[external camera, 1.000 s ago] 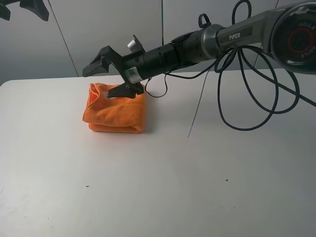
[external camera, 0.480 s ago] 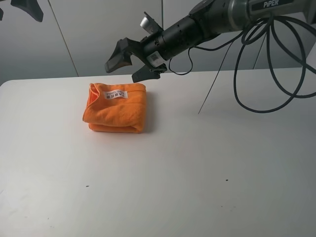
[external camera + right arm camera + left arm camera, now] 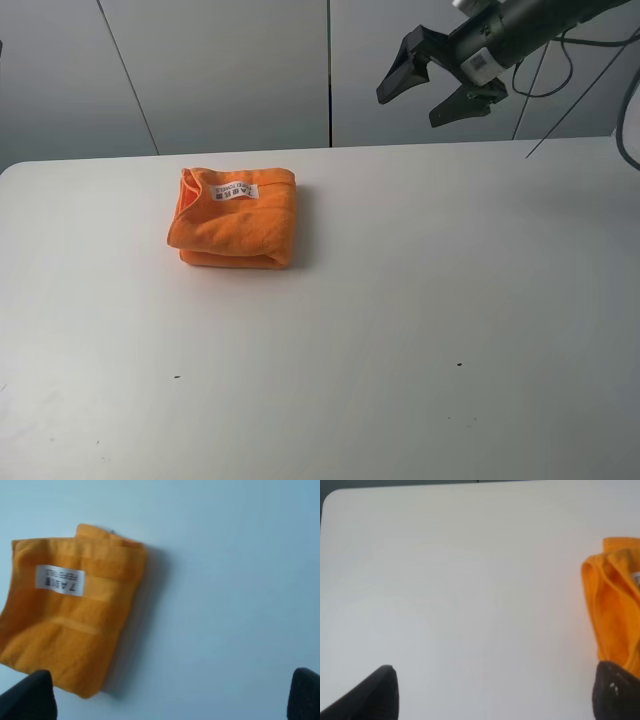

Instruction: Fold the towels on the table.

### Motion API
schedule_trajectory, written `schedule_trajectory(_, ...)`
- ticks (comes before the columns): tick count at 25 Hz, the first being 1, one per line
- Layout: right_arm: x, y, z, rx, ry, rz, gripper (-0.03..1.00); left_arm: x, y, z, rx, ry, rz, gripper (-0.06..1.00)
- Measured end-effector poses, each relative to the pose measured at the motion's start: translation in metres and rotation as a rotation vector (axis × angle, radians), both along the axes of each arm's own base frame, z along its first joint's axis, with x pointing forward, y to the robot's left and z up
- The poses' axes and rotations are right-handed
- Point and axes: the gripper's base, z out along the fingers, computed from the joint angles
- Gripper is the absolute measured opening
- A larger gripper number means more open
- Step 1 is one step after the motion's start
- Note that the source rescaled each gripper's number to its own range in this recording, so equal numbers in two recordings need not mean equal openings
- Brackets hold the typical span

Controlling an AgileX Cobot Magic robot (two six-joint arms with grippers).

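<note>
- Right tool (image 3: 440, 80) has pulled up and back off the towel (image 3: 236, 220); a second ago it sat right on the folded stack, now it hangs high by the far right, well clear.
- Jaws wide, nothing held.
- Left tool (image 3: 490, 692) also wide and empty, above bare surface (image 3: 400, 330) beside the towel.
- Towel rests far-left on the surface, compact multi-layer bundle, label (image 3: 235, 190) up.
- Reads as fold done, arms retreating.

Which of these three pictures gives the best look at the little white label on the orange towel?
The right wrist view: the label lies large and unobstructed on the folded towel, print visible though blurred. The high view shows it tiny. The left wrist view catches only its edge.
</note>
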Motion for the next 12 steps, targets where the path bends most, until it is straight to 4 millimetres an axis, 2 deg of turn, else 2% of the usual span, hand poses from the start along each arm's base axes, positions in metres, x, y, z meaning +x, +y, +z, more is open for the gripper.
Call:
schedule_trajectory(2,-0.018,-0.025,0.022,-0.063,-0.041,-0.042,1.00,-0.016,0.011,-0.002,-0.005,0.000,0.043,0.99)
schedule_trajectory(5,-0.053,-0.045,0.055,-0.145,-0.113,-0.078,1.00,-0.046,0.016,0.004,-0.029,-0.043,0.075,0.99)
schedule_trajectory(8,-0.095,-0.050,0.088,-0.199,-0.192,-0.098,1.00,-0.082,0.012,0.014,-0.051,-0.108,0.077,0.99)
schedule_trajectory(12,-0.165,-0.050,0.132,-0.206,-0.351,-0.119,1.00,-0.136,0.007,0.028,-0.055,-0.220,0.073,0.99)
